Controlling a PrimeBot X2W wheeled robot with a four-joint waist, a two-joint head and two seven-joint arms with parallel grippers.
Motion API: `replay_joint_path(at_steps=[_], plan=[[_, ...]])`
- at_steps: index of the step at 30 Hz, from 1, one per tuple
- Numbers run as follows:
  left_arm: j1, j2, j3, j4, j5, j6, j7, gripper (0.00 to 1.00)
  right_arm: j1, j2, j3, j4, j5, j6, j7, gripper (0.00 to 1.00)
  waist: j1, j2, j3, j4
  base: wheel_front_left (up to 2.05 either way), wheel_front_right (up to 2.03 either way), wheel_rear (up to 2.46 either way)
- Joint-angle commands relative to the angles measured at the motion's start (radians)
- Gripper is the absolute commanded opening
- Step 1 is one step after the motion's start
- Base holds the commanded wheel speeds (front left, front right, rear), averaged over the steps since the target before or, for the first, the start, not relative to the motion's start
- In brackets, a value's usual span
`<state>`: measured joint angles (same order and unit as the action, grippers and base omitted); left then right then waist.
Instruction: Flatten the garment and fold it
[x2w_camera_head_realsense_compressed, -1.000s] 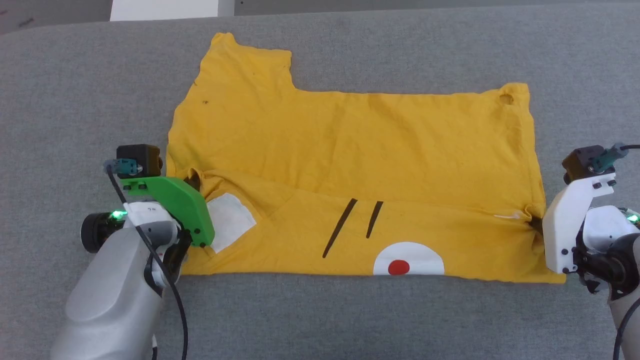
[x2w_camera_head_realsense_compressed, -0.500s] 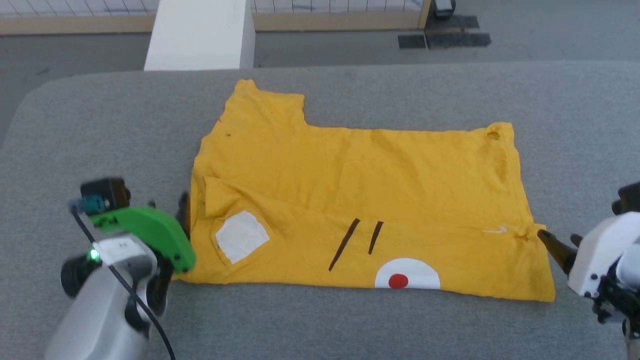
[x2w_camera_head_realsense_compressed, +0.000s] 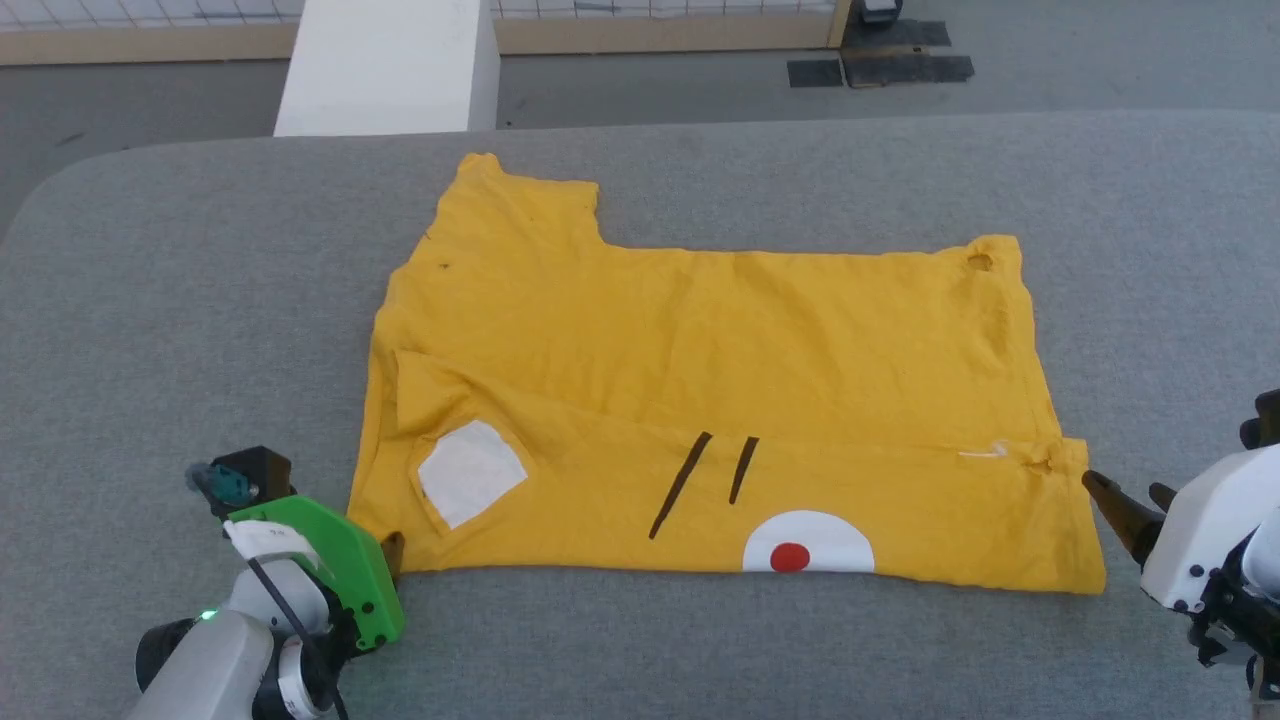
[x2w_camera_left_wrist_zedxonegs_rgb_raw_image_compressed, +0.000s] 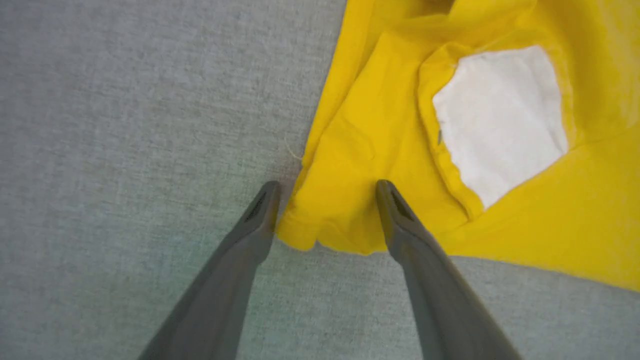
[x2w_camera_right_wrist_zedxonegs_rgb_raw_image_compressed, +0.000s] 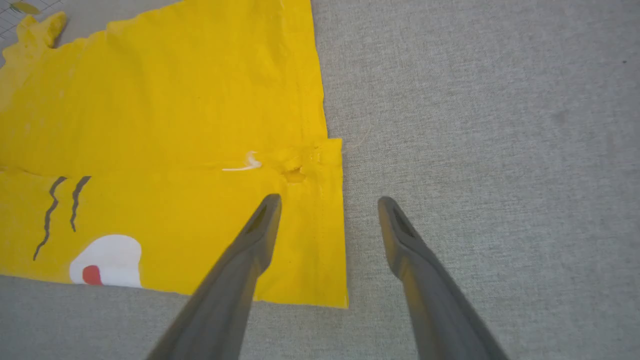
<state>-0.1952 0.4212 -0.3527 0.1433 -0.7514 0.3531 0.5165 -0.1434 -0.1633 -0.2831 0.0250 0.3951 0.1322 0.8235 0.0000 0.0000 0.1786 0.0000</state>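
Both spread and empty: the left gripper (x2w_camera_left_wrist_zedxonegs_rgb_raw_image_compressed: 325, 195) straddles the lower-left corner of the T-shirt (x2w_camera_head_realsense_compressed: 700, 350), and the right gripper (x2w_camera_head_realsense_compressed: 1127, 487) sits just off its lower-right hem. The T-shirt lies mid-frame on the desk (x2w_camera_head_realsense_compressed: 150, 300). A finger snagging either corner could drag the folded flap (x2w_camera_head_realsense_compressed: 900, 520) askew.

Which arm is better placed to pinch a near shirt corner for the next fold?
Probably left: the left pincer is open astride a near corner of the shirt. The right pincer, also open, straddles the side hem, away from its corner.
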Motion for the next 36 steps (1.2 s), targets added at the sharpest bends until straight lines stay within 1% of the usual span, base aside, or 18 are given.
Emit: replay_joint_path(at_steps=[1, 4, 5, 6, 7, 8, 12, 15, 17, 20, 24, 28, 33, 34, 35, 36], plan=[[-0.007, 0.004, -0.01, 0.025, -0.009, 0.005, 0.023, 1.0, -0.012, 0.003, 0.005, -0.005, -0.004, -0.002, 0.005, 1.0, 0.0, 0.0, 0.026, -0.024, 0.0, 0.0, 0.0], [-0.001, -0.005, -0.031, 0.073, -0.029, 0.002, 0.079, 1.0, -0.018, 0.0, 0.017, -0.006, -0.001, -0.002, 0.004, 1.0, 0.0, 0.0, 0.037, -0.038, 0.0, 0.0, 0.0], [0.003, -0.011, -0.032, 0.079, -0.039, 0.0, 0.086, 0.95, -0.018, 0.0, 0.018, -0.006, -0.001, -0.002, 0.003, 1.0, 0.0, 0.0, 0.039, -0.04, 0.0, 0.0, 0.0], [0.006, -0.016, -0.032, 0.083, -0.046, -0.005, 0.086, 0.2, -0.015, -0.002, 0.019, -0.008, -0.004, -0.002, 0.004, 1.0, 0.0, 0.0, 0.04, -0.042, 0.0, 0.0, 0.0], [0.011, -0.021, -0.03, 0.084, -0.056, -0.009, 0.089, 0.0, -0.011, -0.006, 0.021, -0.011, -0.008, -0.002, 0.006, 1.0, 0.0, 0.0, 0.041, -0.042, 0.0, 0.0, 0.0], [0.015, -0.026, -0.023, 0.08, -0.065, -0.012, 0.081, 0.0, -0.005, -0.012, 0.027, -0.015, -0.015, -0.002, 0.009, 1.0, 0.0, 0.0, 0.041, -0.042, 0.0, 0.0, 0.0], [0.03, -0.037, 0.037, 0.029, -0.081, -0.007, -0.01, 0.0, 0.029, -0.035, 0.064, -0.043, -0.049, -0.002, 0.02, 1.0, 0.0, 0.0, 0.031, -0.03, 0.0, 0.0, 0.0], [0.054, -0.04, 0.084, -0.042, -0.085, 0.003, -0.082, 0.0, 0.056, -0.044, 0.103, -0.061, -0.073, -0.002, 0.022, 1.0, 0.0, 0.0, 0.02, -0.019, 0.0, 0.0, 0.0], [0.075, -0.04, 0.1, -0.093, -0.082, 0.013, -0.111, 0.0, 0.065, -0.049, 0.128, -0.059, -0.094, -0.002, 0.02, 1.0, 0.0, 0.0, 0.015, -0.011, 0.0, 0.0, 0.0], [0.104, -0.036, 0.103, -0.152, -0.074, 0.026, -0.122, 0.0, 0.065, -0.063, 0.166, -0.034, -0.14, -0.002, 0.018, 1.0, 0.0, 0.0, 0.016, 0.002, 0.0, 0.0, 0.0], [0.133, -0.035, 0.1, -0.197, -0.075, 0.038, -0.119, 0.0, 0.04, -0.066, 0.199, 0.033, -0.2, -0.002, 0.005, 1.0, 0.0, 0.0, 0.024, 0.016, 0.0, 0.0, 0.0], [0.15, -0.035, 0.094, -0.205, -0.075, 0.047, -0.111, 0.0, 0.008, -0.059, 0.232, 0.112, -0.226, -0.002, -0.02, 1.0, 0.0, 0.0, 0.037, 0.025, 0.0, 0.0, 0.0], [0.152, -0.033, 0.09, -0.191, -0.079, 0.039, -0.11, 0.0, -0.02, -0.056, 0.274, 0.207, -0.23, -0.002, -0.039, 1.0, 0.0, 0.0, 0.044, 0.032, 0.0, 0.0, 0.0], [0.151, -0.033, 0.09, -0.188, -0.08, 0.037, -0.11, 0.0, -0.024, -0.056, 0.278, 0.22, -0.221, -0.002, -0.035, 0.93, 0.0, 0.0, 0.044, 0.032, 0.0, 0.0, 0.0], [0.15, -0.032, 0.09, -0.184, -0.08, 0.035, -0.111, 0.0, -0.031, -0.057, 0.283, 0.229, -0.21, -0.002, -0.035, 0.07, 0.0, 0.0, 0.044, 0.032, 0.0, 0.0, 0.0], [0.147, -0.031, 0.091, -0.18, -0.08, 0.032, -0.114, 0.0, -0.037, -0.062, 0.288, 0.232, -0.201, -0.002, -0.035, 0.0, 0.0, 0.0, 0.044, 0.032, 0.0, 0.0, 0.0]])
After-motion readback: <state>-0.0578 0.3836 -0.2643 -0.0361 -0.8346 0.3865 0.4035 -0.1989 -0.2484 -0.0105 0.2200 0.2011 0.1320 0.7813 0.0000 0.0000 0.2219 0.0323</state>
